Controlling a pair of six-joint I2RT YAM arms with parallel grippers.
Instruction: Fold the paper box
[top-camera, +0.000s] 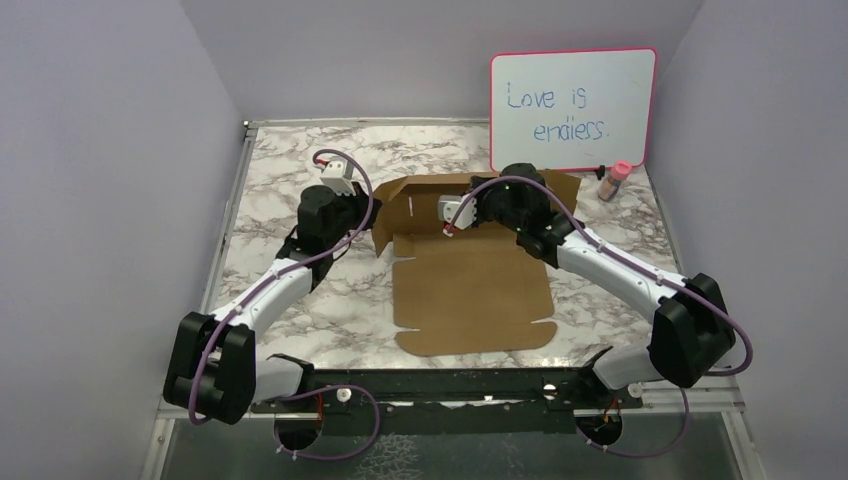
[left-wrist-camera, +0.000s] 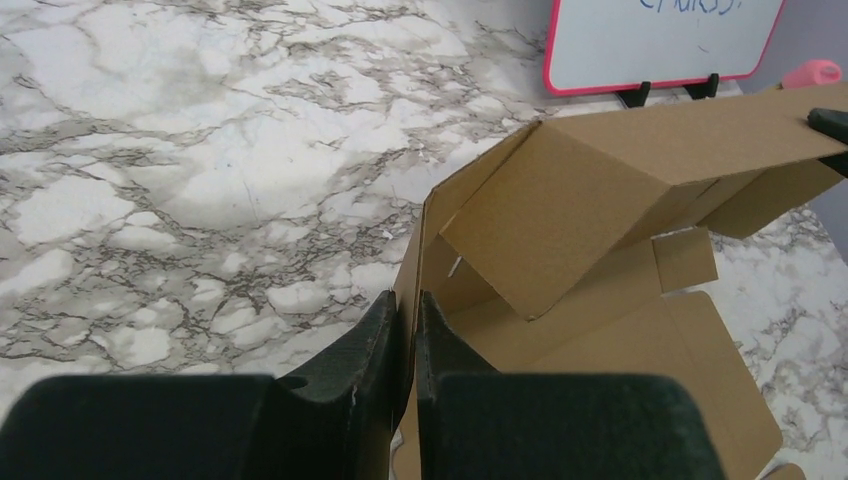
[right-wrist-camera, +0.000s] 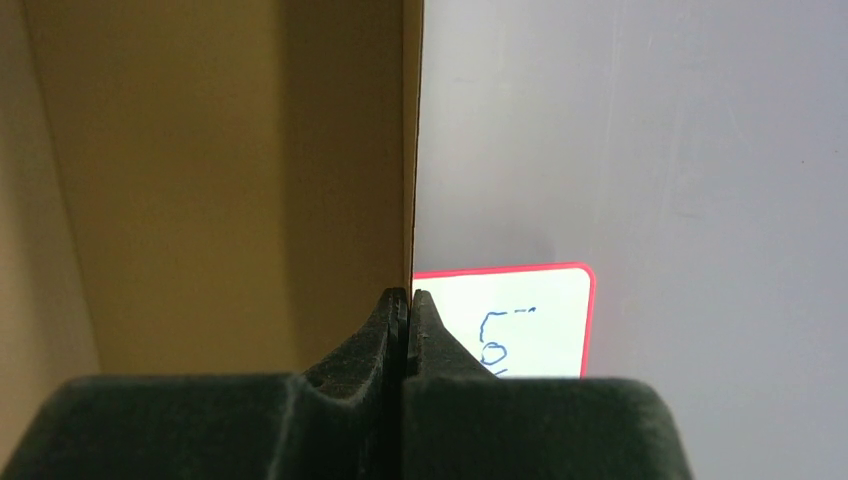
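Paper box (top-camera: 470, 290) looks light and stiff, best held at wall edges: left tool (left-wrist-camera: 407, 302) pinches the side wall away from the whiteboard (top-camera: 572, 108), right tool (right-wrist-camera: 408, 296) clamps the wall nearest it.

The paper box (top-camera: 470, 290) is plain brown cardboard with no print. The table (top-camera: 280, 190) is white marble-patterned with grey-brown veins. At the far right, the whiteboard (top-camera: 572, 108) has a pink frame, a white face and blue handwriting, and the small bottle (top-camera: 612, 183) beside it has a pink cap. The arms (top-camera: 285, 282) are white with black joints and purple cables (top-camera: 371, 205). The left gripper (left-wrist-camera: 408, 305) and right gripper (right-wrist-camera: 408, 298) are matte black. The walls (top-camera: 100, 150) are pale lilac.
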